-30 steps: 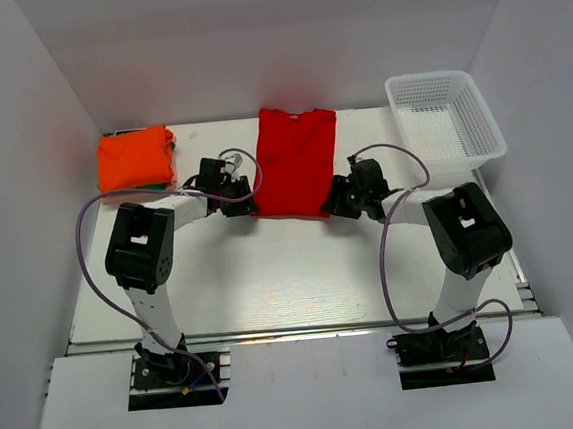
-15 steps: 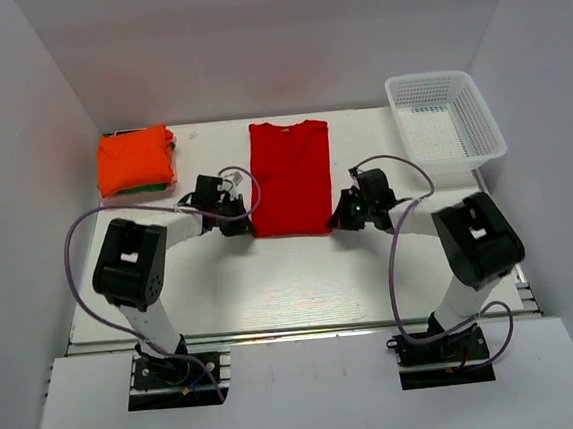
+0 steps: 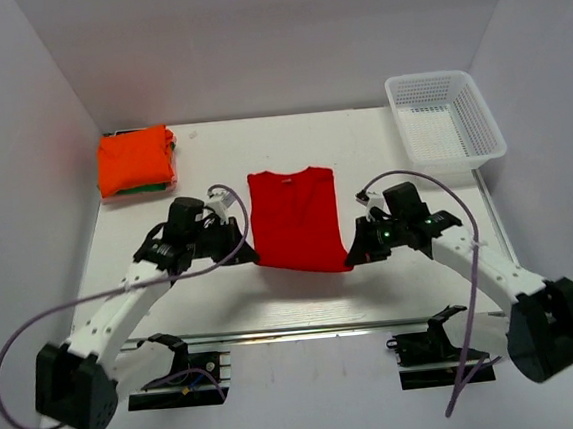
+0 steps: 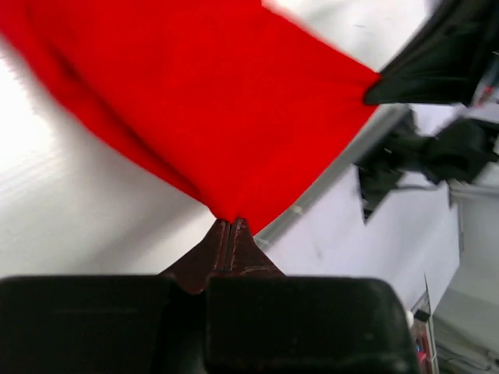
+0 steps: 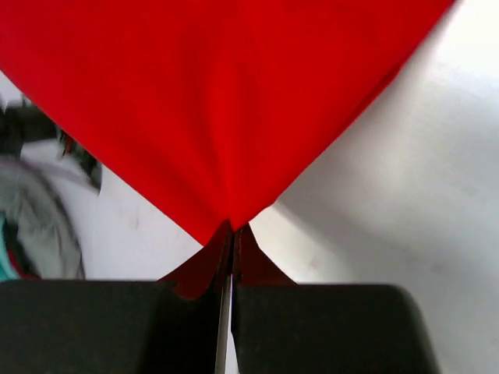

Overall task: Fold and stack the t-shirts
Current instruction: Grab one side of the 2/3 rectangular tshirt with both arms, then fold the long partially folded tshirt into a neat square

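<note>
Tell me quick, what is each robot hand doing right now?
The left hand: closed, pinching one near corner of the red t-shirt.
The right hand: closed, pinching its other near corner.

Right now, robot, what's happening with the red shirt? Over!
Left pincer shut on a near corner of the red t-shirt; right pincer shut on the other. Shirt stretched between them. Orange stack far left, basket far right, both apart from it.

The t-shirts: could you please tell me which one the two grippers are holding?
The red t-shirt, pinched at its near corners by the left gripper and right gripper. The orange t-shirt lies folded at the far left, on a green t-shirt, untouched.
</note>
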You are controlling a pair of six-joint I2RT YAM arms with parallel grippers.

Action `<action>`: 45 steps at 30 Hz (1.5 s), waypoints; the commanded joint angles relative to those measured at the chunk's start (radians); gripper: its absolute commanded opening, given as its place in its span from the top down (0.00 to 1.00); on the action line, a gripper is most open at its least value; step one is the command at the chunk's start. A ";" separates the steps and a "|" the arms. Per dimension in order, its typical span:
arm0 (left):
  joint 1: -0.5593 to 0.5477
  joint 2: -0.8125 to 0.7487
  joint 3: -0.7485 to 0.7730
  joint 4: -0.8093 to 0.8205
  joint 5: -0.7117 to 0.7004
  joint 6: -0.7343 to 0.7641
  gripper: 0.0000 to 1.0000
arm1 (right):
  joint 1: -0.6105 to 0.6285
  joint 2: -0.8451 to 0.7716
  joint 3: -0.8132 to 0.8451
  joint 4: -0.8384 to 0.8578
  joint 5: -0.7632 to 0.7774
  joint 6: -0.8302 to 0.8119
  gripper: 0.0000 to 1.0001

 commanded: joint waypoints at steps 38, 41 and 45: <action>0.014 0.045 0.210 0.101 -0.354 -0.140 1.00 | -0.090 0.168 0.381 -0.073 -0.144 -0.015 1.00; 0.014 0.085 0.233 0.124 -0.379 -0.129 1.00 | -0.105 0.206 0.404 -0.055 -0.139 -0.008 1.00; 0.014 0.215 0.281 0.142 -0.379 -0.111 1.00 | -0.132 0.283 0.427 -0.039 -0.150 0.002 1.00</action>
